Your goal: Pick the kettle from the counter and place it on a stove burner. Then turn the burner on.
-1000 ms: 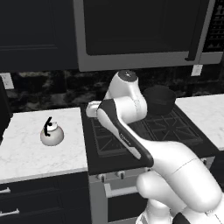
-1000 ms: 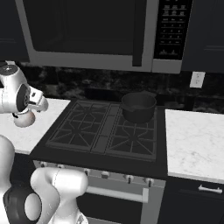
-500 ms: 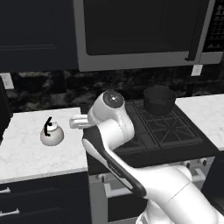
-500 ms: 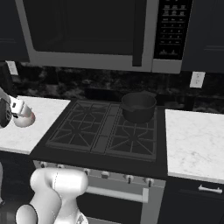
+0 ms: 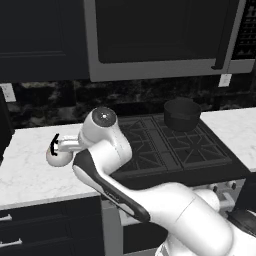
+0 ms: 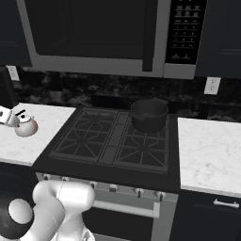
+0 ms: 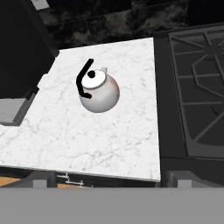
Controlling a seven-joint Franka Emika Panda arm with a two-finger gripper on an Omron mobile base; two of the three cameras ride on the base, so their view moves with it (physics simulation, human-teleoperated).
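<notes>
Standing upright on the marble counter (image 7: 109,140) at nine o'clock from the gas cooktop (image 7: 197,87), the kettle (image 7: 99,90) sits untouched beneath the robot's wide-spread gripper.

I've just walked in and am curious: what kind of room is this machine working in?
A kitchen, by the look of it: a black gas stove with a pot on it, marble counters and a small kettle.

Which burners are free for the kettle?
The two front grates and the rear left grate of the cooktop are bare. The rear right grate is taken by the black pot. The kettle stands alone on the left counter.
</notes>
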